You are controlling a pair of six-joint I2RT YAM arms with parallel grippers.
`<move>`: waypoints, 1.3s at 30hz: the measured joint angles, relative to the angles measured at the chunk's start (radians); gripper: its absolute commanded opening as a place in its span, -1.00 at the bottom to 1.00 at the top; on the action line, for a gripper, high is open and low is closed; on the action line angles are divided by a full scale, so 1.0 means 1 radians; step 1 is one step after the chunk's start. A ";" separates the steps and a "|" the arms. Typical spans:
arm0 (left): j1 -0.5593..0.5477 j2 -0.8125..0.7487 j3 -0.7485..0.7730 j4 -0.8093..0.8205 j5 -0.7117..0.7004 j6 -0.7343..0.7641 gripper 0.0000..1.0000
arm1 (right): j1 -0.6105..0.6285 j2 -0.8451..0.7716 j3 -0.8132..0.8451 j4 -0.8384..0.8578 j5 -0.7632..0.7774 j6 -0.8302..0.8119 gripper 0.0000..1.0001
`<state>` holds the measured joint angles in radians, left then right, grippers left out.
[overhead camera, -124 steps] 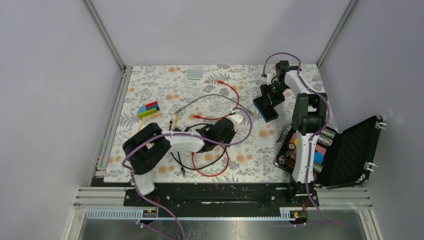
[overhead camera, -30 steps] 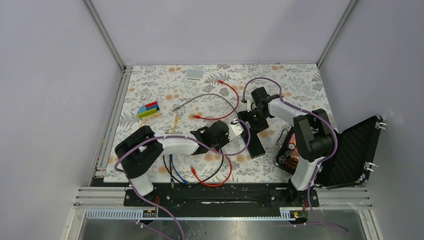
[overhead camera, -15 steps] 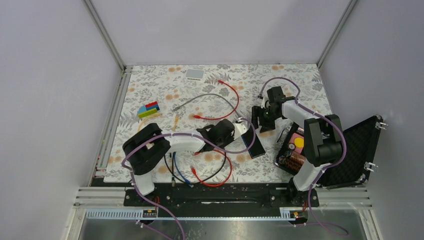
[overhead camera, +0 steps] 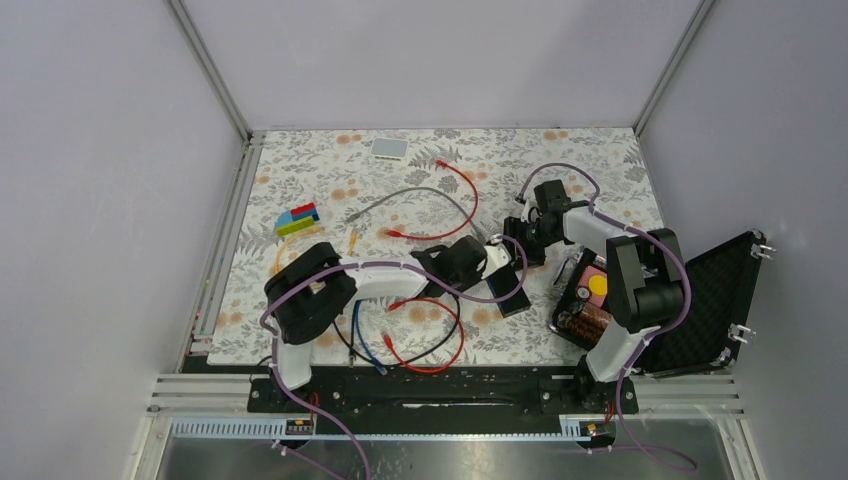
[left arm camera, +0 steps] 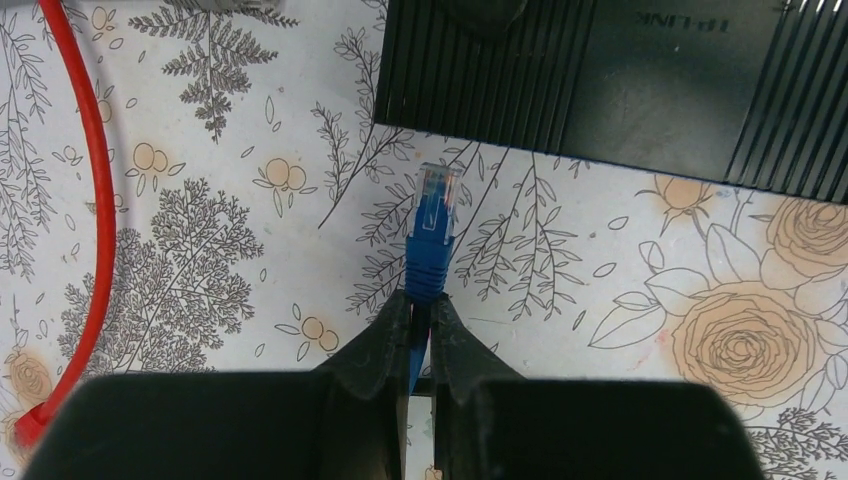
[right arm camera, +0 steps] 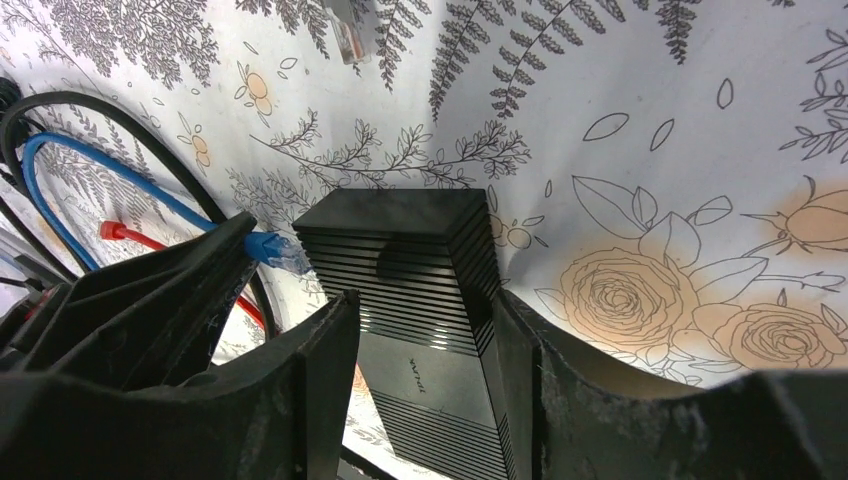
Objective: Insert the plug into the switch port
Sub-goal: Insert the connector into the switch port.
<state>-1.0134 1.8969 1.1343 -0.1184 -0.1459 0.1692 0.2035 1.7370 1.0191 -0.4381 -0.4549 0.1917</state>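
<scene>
Left wrist cam first: my left gripper (left arm camera: 420, 312) is pinched right down on the tail end of the blue Ethernet plug (left arm camera: 437, 200). The plug sticks out past my fingertips, with its clear tip pointing at the black TP-Link switch (left arm camera: 620, 80) and sitting just short of the ribbed casing. Problem is, I can't see a switch port anywhere, not from here, the right wrist or overhead. Only ribs and a plain edge face the plug. On the other side, my right gripper (right arm camera: 425, 335) is spread wide with a finger down each long side of the switch. It looks snug, but I honestly can't tell if it's actually squeezing. My worry is that pushing forward now probably just jams the plug into the casing. And since I've only got it by the back of the boot, it could swivel or kink. If the right isn't really clamped, the switch skates across the floral cloth (left arm camera: 200, 280). That red cable (left arm camera: 95, 200) nearby could snag too.
</scene>
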 measured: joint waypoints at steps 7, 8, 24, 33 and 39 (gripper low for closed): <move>-0.004 0.037 0.064 -0.054 -0.002 -0.018 -1.00 | 0.000 0.020 -0.005 0.032 -0.008 0.010 0.07; -0.005 0.040 0.071 -0.062 -0.004 -0.019 -1.00 | 0.000 0.022 -0.006 0.035 -0.009 0.010 0.07; -0.005 0.074 0.146 -0.166 -0.013 -0.072 -1.00 | -0.002 0.024 -0.007 0.042 -0.011 0.011 0.02; -0.005 0.081 0.162 -0.188 -0.020 -0.085 -1.00 | -0.003 0.025 -0.007 0.042 -0.011 0.011 -0.01; -0.005 0.081 0.162 -0.189 -0.024 -0.097 -1.00 | -0.010 0.026 -0.007 0.042 -0.021 0.012 0.06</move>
<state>-1.0183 1.9781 1.2961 -0.3077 -0.1703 0.0719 0.1932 1.7630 1.0119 -0.3958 -0.4755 0.2039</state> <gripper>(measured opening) 0.066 0.503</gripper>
